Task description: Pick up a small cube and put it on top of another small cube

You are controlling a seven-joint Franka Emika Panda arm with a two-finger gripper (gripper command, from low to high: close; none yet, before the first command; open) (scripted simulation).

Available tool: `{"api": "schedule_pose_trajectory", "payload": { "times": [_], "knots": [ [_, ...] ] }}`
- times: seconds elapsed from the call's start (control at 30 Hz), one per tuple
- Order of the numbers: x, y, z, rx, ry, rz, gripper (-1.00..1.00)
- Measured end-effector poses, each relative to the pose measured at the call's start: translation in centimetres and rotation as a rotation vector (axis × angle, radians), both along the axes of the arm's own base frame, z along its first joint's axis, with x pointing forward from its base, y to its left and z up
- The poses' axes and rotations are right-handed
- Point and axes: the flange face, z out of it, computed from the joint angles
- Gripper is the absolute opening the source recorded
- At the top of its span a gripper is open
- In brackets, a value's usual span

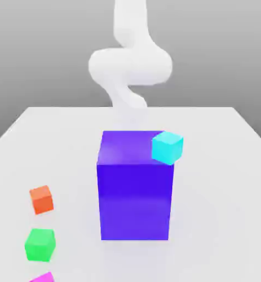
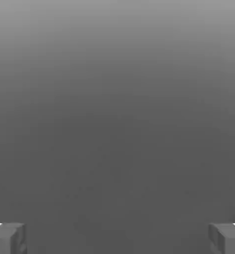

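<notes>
Magenta cube (image 1: 43, 277) at worktop (image 1: 221, 182) near edge, exterior view's left, just beside green cube (image 1: 40, 244). Looks rigid, light, smooth-faced; best pinched across two opposite flat sides, centred. End effector (image 2: 117, 238) spread wide, holding nothing.

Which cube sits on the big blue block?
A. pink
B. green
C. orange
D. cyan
D: the cyan cube rests at the top corner of the blue block, on the exterior view's right, while the other small cubes lie on the table.
</notes>
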Motion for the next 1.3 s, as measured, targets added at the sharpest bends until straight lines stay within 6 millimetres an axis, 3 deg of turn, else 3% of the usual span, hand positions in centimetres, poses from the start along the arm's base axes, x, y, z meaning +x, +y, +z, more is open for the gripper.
{"api": "schedule_pose_trajectory", "payload": {
  "times": [0.27,0.53,0.8,1.0,1.13,1.17,1.3],
  "knots": [
    [9.1,-3.6,-10.2,0.077,0.185,-0.227,0.0],
    [14.8,-8.3,-22.5,0.165,0.356,-0.45,0.0],
    [16.8,-13.0,-36.3,0.268,0.52,-0.675,0.0],
    [16.0,-15.6,-47.0,0.355,0.642,-0.842,0.0],
    [15.7,-16.0,-53.3,0.374,0.666,-0.877,0.0],
    [15.7,-16.0,-54.8,0.374,0.667,-0.878,-1.0],
    [15.7,-16.0,-54.8,0.375,0.666,-0.878,-1.0]
  ]
}}
